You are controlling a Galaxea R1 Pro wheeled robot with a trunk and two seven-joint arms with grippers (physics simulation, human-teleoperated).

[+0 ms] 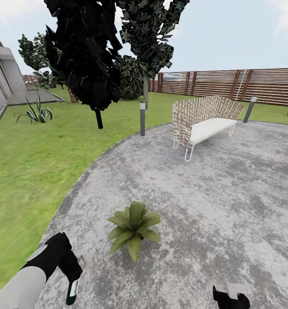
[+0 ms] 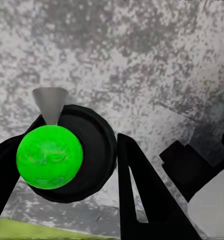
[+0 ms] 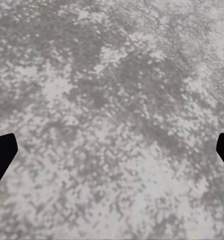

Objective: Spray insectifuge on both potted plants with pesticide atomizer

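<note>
One potted plant, a low rosette of broad green leaves, stands on the grey stone patio just ahead of me. The second potted plant is out of view. My left gripper hangs at the lower left, shut on the pesticide atomizer, a dark green bottle with a white band that points down, left of the plant. In the left wrist view the atomizer shows end-on with a bright green cap and a grey nozzle cone, between the fingers. My right gripper is open over bare patio.
A wicker bench with a white cushion stands at the patio's far side. Grey lamp posts mark the edge. Dark trees, lawn, a striped agave and a brown slatted fence lie beyond.
</note>
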